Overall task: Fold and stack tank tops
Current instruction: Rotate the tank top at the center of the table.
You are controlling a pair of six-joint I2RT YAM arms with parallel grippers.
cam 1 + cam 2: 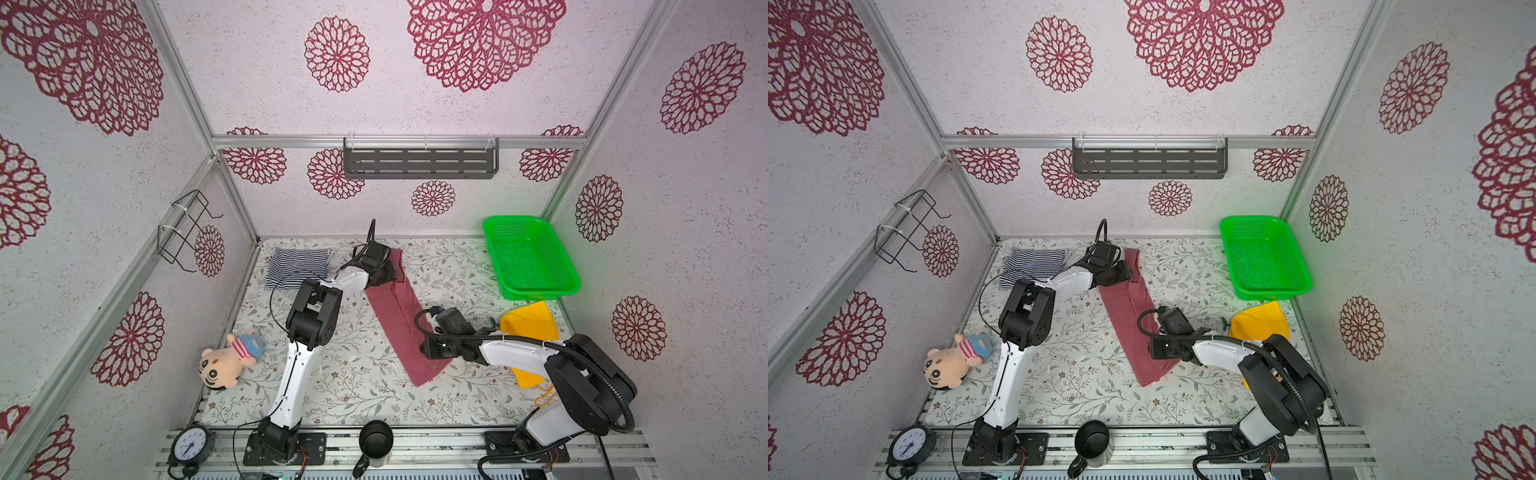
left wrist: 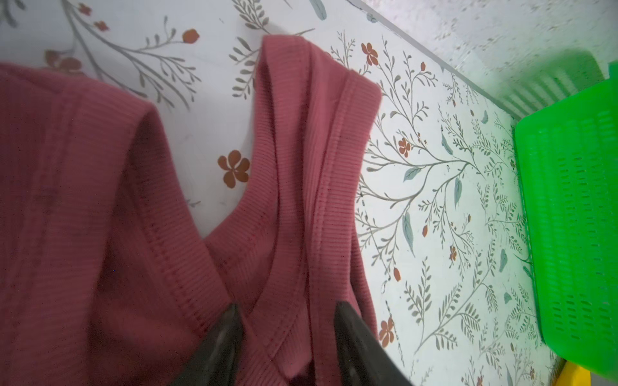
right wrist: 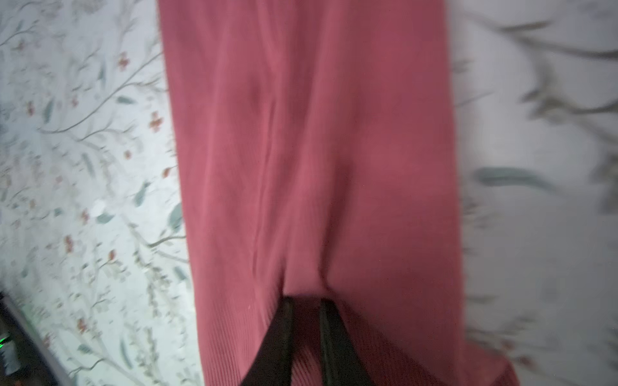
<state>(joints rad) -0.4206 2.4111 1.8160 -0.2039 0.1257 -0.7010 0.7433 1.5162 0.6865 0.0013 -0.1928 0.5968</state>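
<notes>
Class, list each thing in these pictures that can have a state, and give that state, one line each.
maroon tank top: folded into a long strip, lying flat
striped tank top: folded, lying apart
green basket: upright, empty
left gripper: open, over the maroon tank top's straps
right gripper: shut on the maroon tank top's near end
mug: upright
plush toy: lying down

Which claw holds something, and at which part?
The right claw pinches the maroon tank top near its hem. The left claw straddles its neckline, jaws apart; grip cannot be told.
</notes>
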